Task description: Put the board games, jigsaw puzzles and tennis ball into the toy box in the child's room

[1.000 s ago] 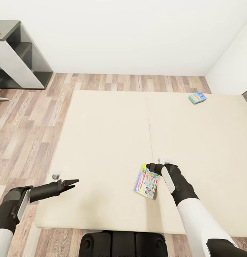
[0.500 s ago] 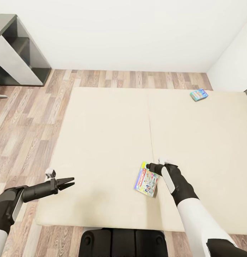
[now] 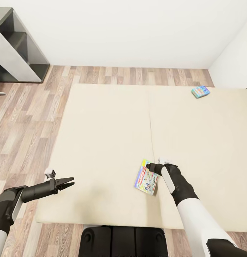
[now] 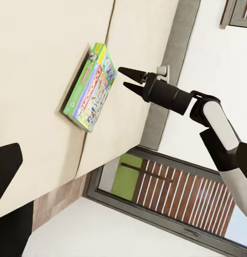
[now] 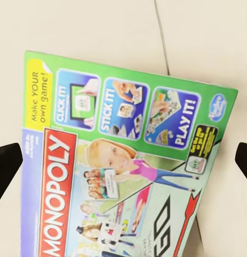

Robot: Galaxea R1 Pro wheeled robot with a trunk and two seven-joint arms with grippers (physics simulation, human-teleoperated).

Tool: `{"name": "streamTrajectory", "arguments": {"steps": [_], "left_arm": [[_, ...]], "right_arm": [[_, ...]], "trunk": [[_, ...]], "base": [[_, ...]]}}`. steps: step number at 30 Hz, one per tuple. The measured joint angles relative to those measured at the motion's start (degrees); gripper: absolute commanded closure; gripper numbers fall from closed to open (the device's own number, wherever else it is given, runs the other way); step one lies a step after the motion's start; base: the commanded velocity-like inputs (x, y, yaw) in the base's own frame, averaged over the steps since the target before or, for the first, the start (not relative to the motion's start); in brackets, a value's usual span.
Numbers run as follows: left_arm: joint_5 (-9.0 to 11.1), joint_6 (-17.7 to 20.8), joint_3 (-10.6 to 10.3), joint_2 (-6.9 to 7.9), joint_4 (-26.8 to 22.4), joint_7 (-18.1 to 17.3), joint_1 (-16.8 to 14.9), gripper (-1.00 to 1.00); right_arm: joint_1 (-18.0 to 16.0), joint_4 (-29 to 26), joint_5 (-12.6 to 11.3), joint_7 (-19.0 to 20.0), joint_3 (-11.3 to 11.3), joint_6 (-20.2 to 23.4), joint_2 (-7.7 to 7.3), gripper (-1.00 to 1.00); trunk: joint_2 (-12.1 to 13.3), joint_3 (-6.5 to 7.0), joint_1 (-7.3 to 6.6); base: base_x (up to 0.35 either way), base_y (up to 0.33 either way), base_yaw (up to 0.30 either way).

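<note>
On the smooth cream bed [image 3: 109, 135], a glossy flat Monopoly box [image 3: 146, 177] lies beneath the spread right end effector [image 3: 149, 166].

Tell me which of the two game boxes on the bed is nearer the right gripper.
The green Monopoly box, lying flat right beside the right gripper near the bed's front edge. The other box, blue, lies far off at the bed's far right corner.

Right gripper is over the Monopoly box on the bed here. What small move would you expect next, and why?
Probably a short descent of the right gripper so its fingers straddle the Monopoly box, then close. The right wrist view shows the fingers spread wide, one at each side of the box, not touching it, and the box lies flat on the bed. The left gripper is off to the side.
</note>
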Motion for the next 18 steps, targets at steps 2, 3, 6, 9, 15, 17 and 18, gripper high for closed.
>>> {"name": "streamTrajectory", "arguments": {"steps": [2, 3, 6, 9, 15, 17, 18], "left_arm": [[0.0, 0.0, 0.0, 0.01, 0.0, 0.0, 0.0, -1.00], [0.0, 0.0, 0.0, 0.02, 0.0, 0.0, 0.0, -1.00], [0.0, 0.0, 0.0, 0.03, 0.0, 0.0, 0.0, -1.00], [0.0, 0.0, 0.0, 0.04, 0.0, 0.0, 0.0, -1.00], [0.0, 0.0, 0.0, 0.04, 0.0, 0.0, 0.0, -1.00], [0.0, 0.0, 0.0, 0.04, 0.0, 0.0, 0.0, -1.00], [0.0, 0.0, 0.0, 0.04, 0.0, 0.0, 0.0, -1.00]], "right_arm": [[0.0, 0.0, 0.0, 0.0, 0.0, 0.0, 0.00, -1.00], [0.0, 0.0, 0.0, 0.0, 0.0, 0.0, 0.00, -1.00], [0.0, 0.0, 0.0, 0.0, 0.0, 0.0, 0.00, -1.00], [0.0, 0.0, 0.0, 0.0, 0.0, 0.0, 0.00, -1.00], [0.0, 0.0, 0.0, 0.1, 0.0, -0.2, 0.00, -1.00], [0.0, 0.0, 0.0, 0.1, 0.0, -0.2, 0.00, -1.00], [0.0, 0.0, 0.0, 0.1, 0.0, -0.3, 0.00, -1.00]], "trunk": [[0.0, -0.19, 0.00], [0.0, -0.28, 0.00], [0.0, -0.56, 0.00], [0.0, -0.85, 0.00], [0.0, -1.41, 0.00], [0.0, -1.60, 0.00], [0.0, -1.69, 0.00]], "base": [[0.000, 0.000, 0.000], [0.000, 0.000, 0.000], [0.000, 0.000, 0.000], [0.000, 0.000, 0.000], [0.000, 0.000, 0.000], [0.000, 0.000, 0.000], [0.000, 0.000, 0.000]]}}
